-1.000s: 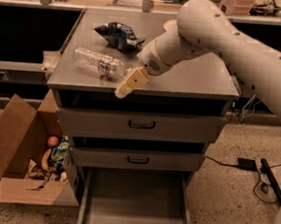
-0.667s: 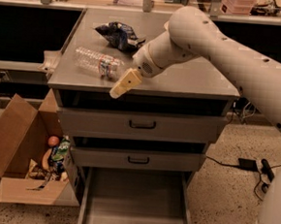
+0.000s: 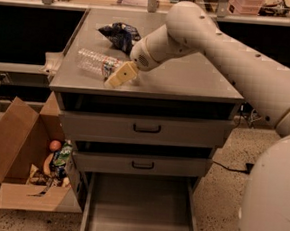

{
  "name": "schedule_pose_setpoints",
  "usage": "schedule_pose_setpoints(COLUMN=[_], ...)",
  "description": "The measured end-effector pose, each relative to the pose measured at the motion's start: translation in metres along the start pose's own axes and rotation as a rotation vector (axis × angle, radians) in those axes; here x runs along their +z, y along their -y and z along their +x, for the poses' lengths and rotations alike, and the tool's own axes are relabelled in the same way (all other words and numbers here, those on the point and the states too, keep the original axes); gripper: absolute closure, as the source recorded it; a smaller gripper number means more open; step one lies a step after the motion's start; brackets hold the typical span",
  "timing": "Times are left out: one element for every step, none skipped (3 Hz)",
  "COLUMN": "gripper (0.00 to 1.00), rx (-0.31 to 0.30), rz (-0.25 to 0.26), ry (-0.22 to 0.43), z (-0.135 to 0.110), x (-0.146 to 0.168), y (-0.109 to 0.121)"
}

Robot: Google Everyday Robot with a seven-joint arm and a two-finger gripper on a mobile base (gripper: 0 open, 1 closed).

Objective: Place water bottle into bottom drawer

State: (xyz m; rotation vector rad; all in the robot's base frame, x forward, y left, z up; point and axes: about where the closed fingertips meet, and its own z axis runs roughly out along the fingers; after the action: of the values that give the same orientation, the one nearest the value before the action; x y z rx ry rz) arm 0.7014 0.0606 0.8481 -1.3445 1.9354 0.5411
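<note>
The water bottle point(image 3: 93, 62) lies on its side on the grey cabinet top point(image 3: 188, 81), near the front left corner, its label band toward the right. My gripper point(image 3: 120, 76) reaches down from the right and sits right at the bottle's label end, touching or almost touching it. The bottom drawer point(image 3: 140, 210) is pulled open below the cabinet, its grey floor bare.
A dark blue snack bag point(image 3: 119, 35) lies behind the bottle on the cabinet top. Two upper drawers point(image 3: 146, 128) with black handles are closed. An open cardboard box point(image 3: 28, 166) with fruit and packets stands on the floor at the left. My arm point(image 3: 248, 75) crosses the right side.
My gripper has moved left across the cabinet top and come up against the bottle's right end. The bottle has not visibly moved.
</note>
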Motion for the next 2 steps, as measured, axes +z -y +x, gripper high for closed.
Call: schedule_pose_setpoints(gripper=[0.00,0.16], rx=[0.014,0.019], rz=[-0.004,-0.016], ry=[-0.002,-0.007], z=[-0.0077,-0.0151], x=[0.0081,0.0163], y=[0.0024,-0.0014])
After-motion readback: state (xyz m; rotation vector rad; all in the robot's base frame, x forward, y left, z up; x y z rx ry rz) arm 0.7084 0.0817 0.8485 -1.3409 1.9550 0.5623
